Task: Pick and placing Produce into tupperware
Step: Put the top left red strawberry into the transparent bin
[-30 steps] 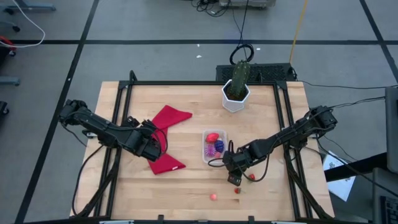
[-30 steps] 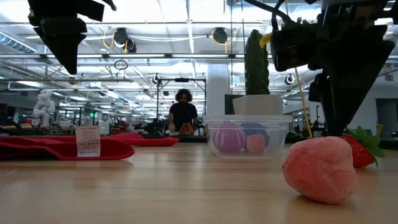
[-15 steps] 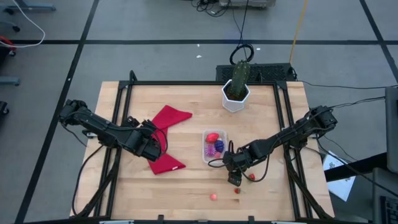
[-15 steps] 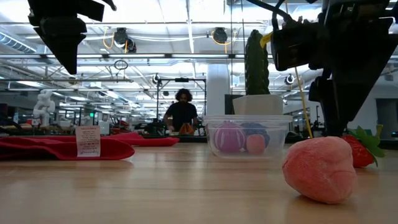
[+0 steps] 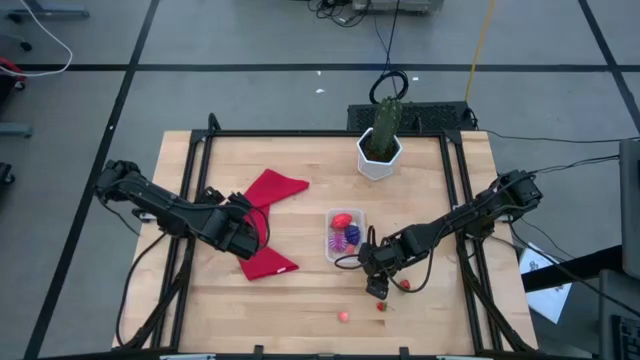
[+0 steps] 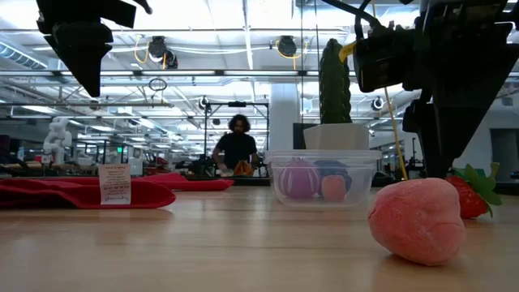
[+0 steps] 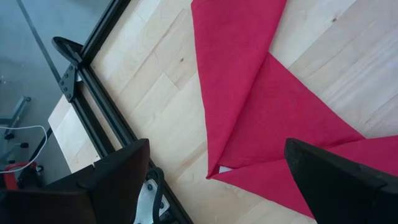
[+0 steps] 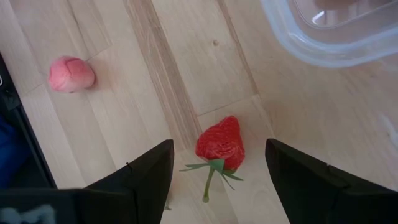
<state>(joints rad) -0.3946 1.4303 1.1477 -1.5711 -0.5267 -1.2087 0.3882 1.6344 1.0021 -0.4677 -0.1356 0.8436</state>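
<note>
Done: four toy pieces in tupperware (image 5: 344,234).
Left: strawberry (image 8: 220,144) between right gripper (image 8: 217,180) fingers (spread, unclosed); pink peach (image 8: 71,73) beside.
Left gripper (image 7: 211,186): open, over red cloth (image 7: 261,118).

Clear tupperware (image 8: 333,34) cut off by right wrist picture's edge; produce (image 5: 345,230) inside too small to identify from above; distant person (image 6: 237,146) blurred.

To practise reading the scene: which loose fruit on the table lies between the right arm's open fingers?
The red strawberry, lying between the fingers. The pink fruit lies apart, off to one side.
</note>
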